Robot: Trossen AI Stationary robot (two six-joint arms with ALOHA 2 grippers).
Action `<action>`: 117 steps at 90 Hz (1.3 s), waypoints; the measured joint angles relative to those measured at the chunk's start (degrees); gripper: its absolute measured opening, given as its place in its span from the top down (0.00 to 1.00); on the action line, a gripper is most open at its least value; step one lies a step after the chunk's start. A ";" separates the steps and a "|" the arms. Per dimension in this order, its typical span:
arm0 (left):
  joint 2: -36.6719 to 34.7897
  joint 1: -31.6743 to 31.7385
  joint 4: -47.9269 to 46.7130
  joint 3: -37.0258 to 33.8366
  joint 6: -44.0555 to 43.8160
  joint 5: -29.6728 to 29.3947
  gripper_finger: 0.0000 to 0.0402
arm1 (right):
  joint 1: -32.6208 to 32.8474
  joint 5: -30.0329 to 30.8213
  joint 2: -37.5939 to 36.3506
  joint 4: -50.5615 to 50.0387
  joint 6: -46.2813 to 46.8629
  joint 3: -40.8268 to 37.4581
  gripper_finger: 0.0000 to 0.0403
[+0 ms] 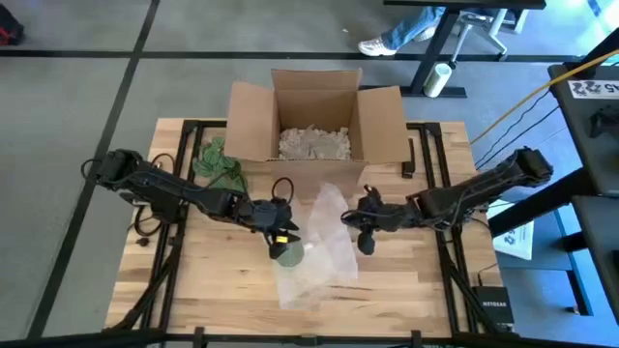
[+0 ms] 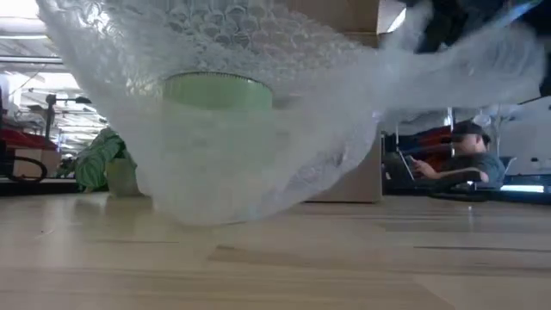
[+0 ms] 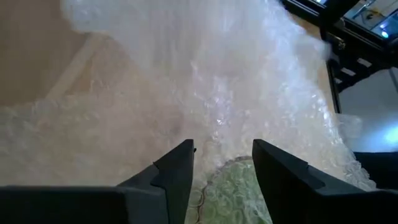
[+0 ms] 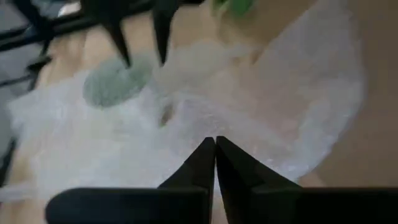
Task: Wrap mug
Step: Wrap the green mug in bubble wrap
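Little can be read here. In the high view a small black box (image 1: 493, 307) at the table's (image 1: 222, 290) near right corner, well apart from the right arm's jaws, carries a white brand word that looks like "NETGEAR", though the letters are too small to be sure. A white card (image 1: 593, 88) at the right edge of that view bears large dark characters, cut off and not legible. A printed sheet (image 1: 515, 238) lies out past the right arm; its print is too fine to read.
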 joint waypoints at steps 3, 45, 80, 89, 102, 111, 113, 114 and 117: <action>0.00 0.00 0.00 0.00 0.00 0.01 0.63 | 0.93 2.62 -0.13 0.41 0.01 0.00 1.00; 0.00 0.00 0.02 0.00 0.00 0.00 0.63 | 6.91 2.04 -0.16 1.49 2.15 0.00 1.00; -0.11 0.08 -0.19 1.40 3.18 0.01 0.62 | 6.88 -1.67 -0.16 -0.54 2.10 0.00 1.00; -0.30 -0.28 -0.50 4.80 6.10 2.03 0.62 | 6.88 -1.50 -0.14 -1.14 1.95 0.00 1.00; -0.35 -0.42 -14.32 12.68 6.67 5.77 0.64 | 6.88 -1.49 -0.14 -1.58 1.93 0.00 1.00; -0.06 -1.01 -24.55 17.62 4.96 5.74 0.65 | 6.88 -1.49 -0.10 -1.80 1.93 0.00 1.00; 0.00 -1.29 -26.02 18.39 4.90 5.71 0.66 | 6.88 -1.48 -0.02 -1.92 1.93 0.00 1.00; 0.05 -1.47 -26.61 18.73 4.85 5.71 0.66 | 6.88 -1.47 0.03 -1.98 1.93 0.00 1.00; 0.51 -2.09 -27.86 19.53 4.66 5.72 0.66 | 6.88 -1.40 0.09 -2.34 1.93 0.00 1.00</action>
